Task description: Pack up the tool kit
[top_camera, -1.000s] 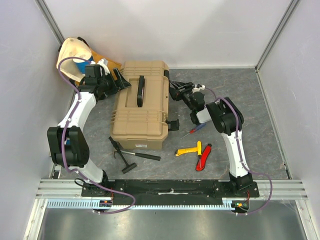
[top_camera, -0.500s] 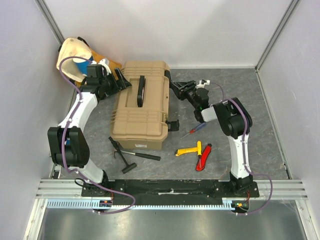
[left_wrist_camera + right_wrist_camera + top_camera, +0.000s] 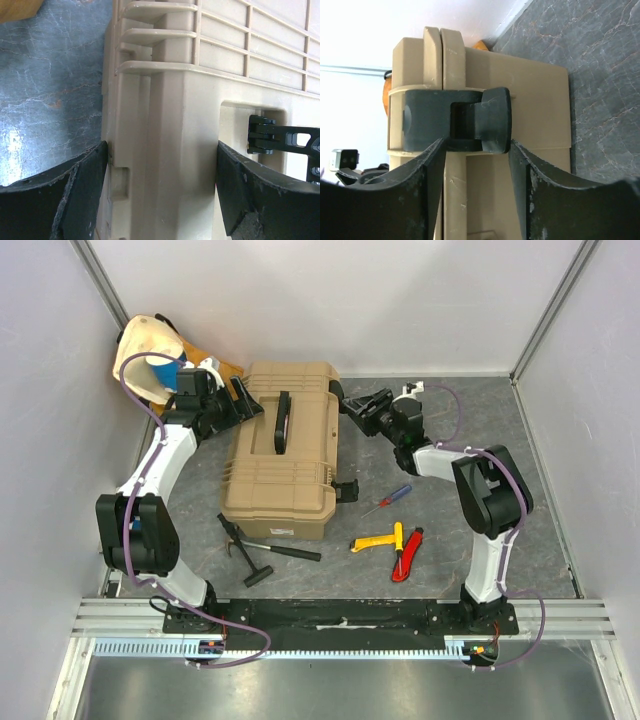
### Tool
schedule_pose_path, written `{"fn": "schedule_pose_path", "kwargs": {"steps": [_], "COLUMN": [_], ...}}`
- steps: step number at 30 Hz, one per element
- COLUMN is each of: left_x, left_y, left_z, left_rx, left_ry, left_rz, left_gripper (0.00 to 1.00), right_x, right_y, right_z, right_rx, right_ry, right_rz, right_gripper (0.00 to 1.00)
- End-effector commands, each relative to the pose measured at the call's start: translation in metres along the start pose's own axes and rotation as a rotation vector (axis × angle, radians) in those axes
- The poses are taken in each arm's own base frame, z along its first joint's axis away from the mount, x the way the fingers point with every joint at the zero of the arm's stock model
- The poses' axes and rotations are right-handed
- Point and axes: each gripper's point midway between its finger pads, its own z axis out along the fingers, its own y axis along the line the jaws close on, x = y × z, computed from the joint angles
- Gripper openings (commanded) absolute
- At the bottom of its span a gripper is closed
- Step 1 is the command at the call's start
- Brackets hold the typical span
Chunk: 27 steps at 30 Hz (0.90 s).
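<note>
The tan toolbox lies closed on the grey floor, black handle on top. My left gripper is at its far left corner; in the left wrist view the gripper is shut on a tan block of the toolbox, both fingers against it. My right gripper is at the far right side, open, its tips on either side of the lower end of a black latch. The black hammer, red-blue screwdriver, yellow-handled tool and red knife lie on the floor.
A yellow-cream cloth bag sits in the far left corner behind the left arm. A second black latch sticks out of the box's right side. White walls close in on three sides.
The right arm's elbow swung out to the right and its gripper turned at the far right latch, its jaws narrowing, then widening. The left arm stayed put.
</note>
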Motion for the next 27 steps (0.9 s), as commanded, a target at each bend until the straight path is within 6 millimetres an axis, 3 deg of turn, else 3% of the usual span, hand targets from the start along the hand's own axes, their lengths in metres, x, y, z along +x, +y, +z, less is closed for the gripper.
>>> {"fn": "schedule_pose_path", "kwargs": {"steps": [1,6,11,16,23,27], "left_x": [0.049,0.043,0.039,0.037,0.038,0.04], "left_y": [0.034,0.035,0.031,0.029,0.029,0.03], "left_z": [0.017,0.015,0.015,0.016,0.016,0.016], "left_rx": [-0.154,-0.172,-0.153,-0.146,-0.145,-0.146], "left_ry": [0.139,0.12,0.109,0.107,0.109,0.114], "left_rz": [-0.073,-0.069,-0.069,-0.065,-0.061,-0.064], "left_gripper": [0.65,0.64,0.64,0.64,0.64,0.64], "right_x": [0.001,-0.022,-0.035,-0.043,-0.036,-0.022], "right_y": [0.014,0.011,0.046,0.064,0.078,0.066], "right_z": [-0.013,-0.025,-0.03,-0.025,-0.003,0.006], "right_rx": [0.038,0.141,0.047,0.024,0.083,0.147], "right_ry": [0.021,-0.044,-0.101,-0.116,-0.057,0.002], "right_rz": [-0.134,-0.253,-0.332,-0.421,-0.571,-0.608], "right_gripper": [0.63,0.72,0.76,0.8,0.76,0.7]}}
